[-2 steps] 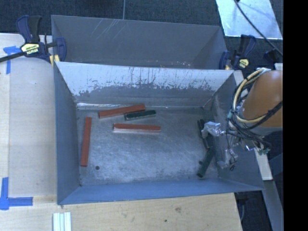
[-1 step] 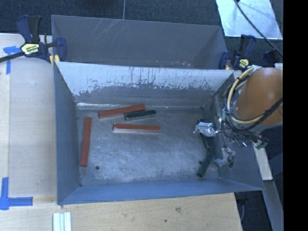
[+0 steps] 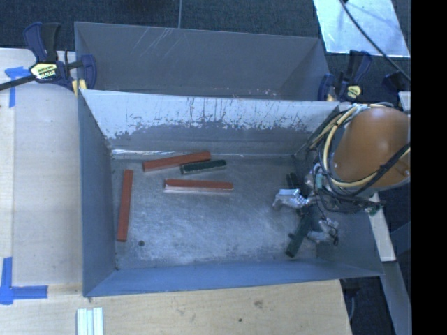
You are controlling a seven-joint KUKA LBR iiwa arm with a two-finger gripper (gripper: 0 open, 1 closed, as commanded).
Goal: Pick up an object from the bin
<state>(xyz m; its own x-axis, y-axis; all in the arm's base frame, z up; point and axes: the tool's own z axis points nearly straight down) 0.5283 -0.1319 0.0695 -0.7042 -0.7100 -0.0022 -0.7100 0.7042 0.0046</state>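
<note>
My gripper [image 3: 298, 236] hangs low over the right end of the bin floor, close to the right wall, with a dark green bar seen between its fingers. The nearest other loose thing is a flat red-brown stick [image 3: 198, 185] lying crosswise in the middle, well to the gripper's left. Just behind it lie a dark green pen-like rod [image 3: 203, 166] and a second red-brown stick [image 3: 176, 162], side by side near the back wall. A third red-brown stick [image 3: 124, 205] lies lengthwise along the left wall.
The orange dome and looped cables on the wrist sit above the bin's right wall. A small dark speck lies on the floor near the front left corner. Bare grey floor lies between the sticks and the gripper.
</note>
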